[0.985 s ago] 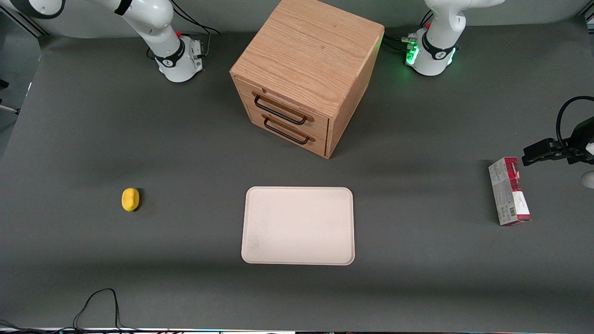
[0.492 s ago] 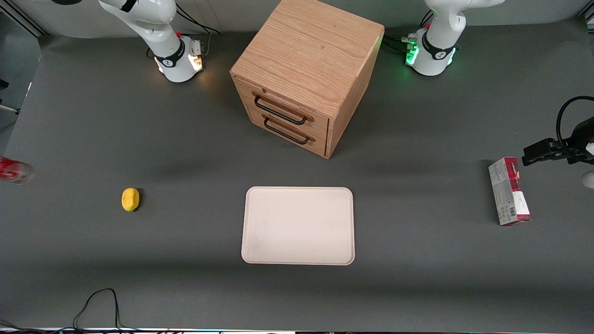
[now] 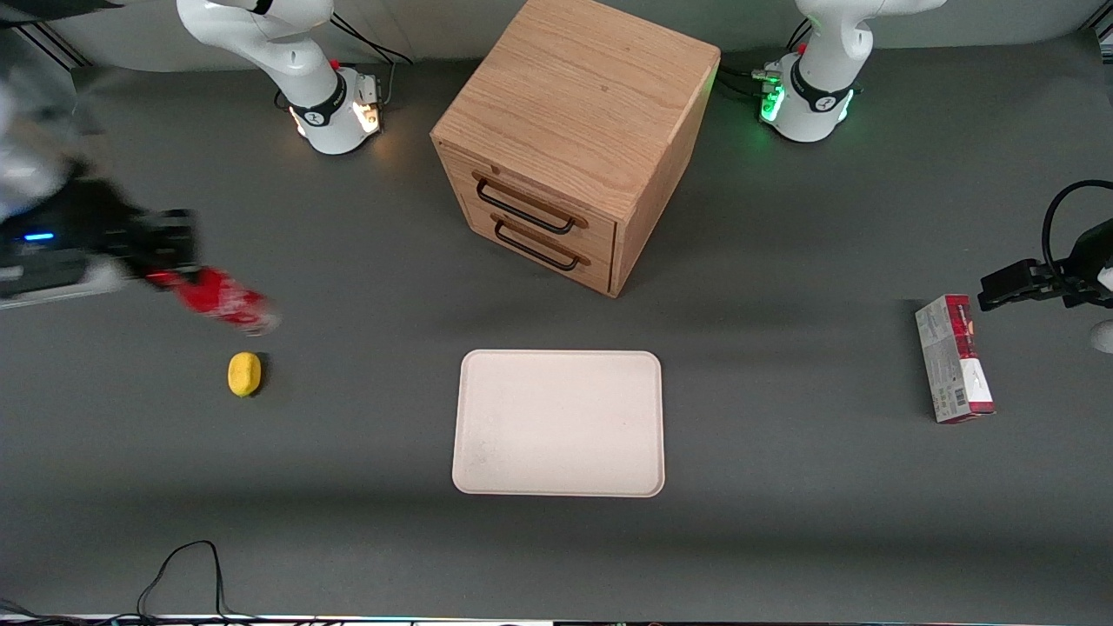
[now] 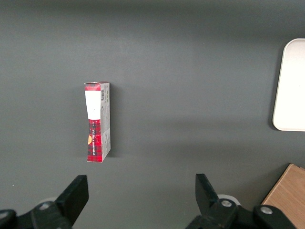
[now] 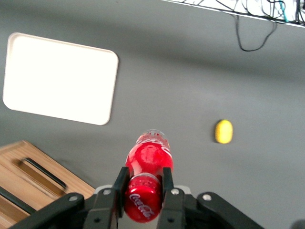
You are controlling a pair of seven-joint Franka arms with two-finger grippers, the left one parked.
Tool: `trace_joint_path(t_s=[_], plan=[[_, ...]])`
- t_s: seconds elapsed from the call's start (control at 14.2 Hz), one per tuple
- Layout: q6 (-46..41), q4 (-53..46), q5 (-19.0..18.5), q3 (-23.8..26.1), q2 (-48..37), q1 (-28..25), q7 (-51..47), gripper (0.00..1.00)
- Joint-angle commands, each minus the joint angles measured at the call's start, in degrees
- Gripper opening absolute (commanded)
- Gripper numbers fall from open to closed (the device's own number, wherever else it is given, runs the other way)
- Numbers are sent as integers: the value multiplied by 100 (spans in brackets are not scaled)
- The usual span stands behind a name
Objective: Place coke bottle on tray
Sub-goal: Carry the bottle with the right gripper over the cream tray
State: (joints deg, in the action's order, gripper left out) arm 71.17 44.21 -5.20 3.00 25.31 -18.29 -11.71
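My right arm's tool [image 3: 169, 261] hangs above the desk [image 3: 348, 539] at the working arm's end, fingers [image 5: 167, 183] clamped on the coke bottle [image 3: 217, 300] just below its red cap [image 5: 141, 206]. In the front view the bottle is tilted, clear base pointing down toward the desk & toward the tray, off the surface as far as I can tell. Wrist cam: white script logo on the cap end, red body running out between the two black fingers, clear base [image 5: 153, 136] at the tip.

The cream-pink tray [image 3: 558, 423] lies flat at mid-desk, nearer the front cam than the wooden drawer cabinet [image 3: 574, 130]; nothing on it. Bottle & tray are well apart. A small yellow lemon [image 3: 244, 374] sits on the desk near the bottle, a bit closer to the front cam, not touching it.

The cabinet has two drawers w/ dark wire handles [image 3: 526, 209], both shut. Toward the parked arm's end a red-and-grey carton [image 3: 954, 358] lies flat on the desk; left wrist cam shows it too, w/ a tray corner at frame edge. A black cable [image 3: 183, 569] loops on the desk at the edge nearest the front cam.
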Motion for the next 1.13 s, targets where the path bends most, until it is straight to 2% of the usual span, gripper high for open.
trace_joint_path(t_s=[0.0, 0.21, 0.7, 0.84, 1.06], plan=[[326, -17, -402, -63, 167, -727, -708, 17], [625, -8, -394, -36, 290, -1036, -903, 17], [1679, 9, -237, 60, 1247, -1010, -868, 17], [2109, 289, -52, 52, 1415, -949, -851, 17], [3093, 1061, 19, 34, 1459, -843, -824, 17]])
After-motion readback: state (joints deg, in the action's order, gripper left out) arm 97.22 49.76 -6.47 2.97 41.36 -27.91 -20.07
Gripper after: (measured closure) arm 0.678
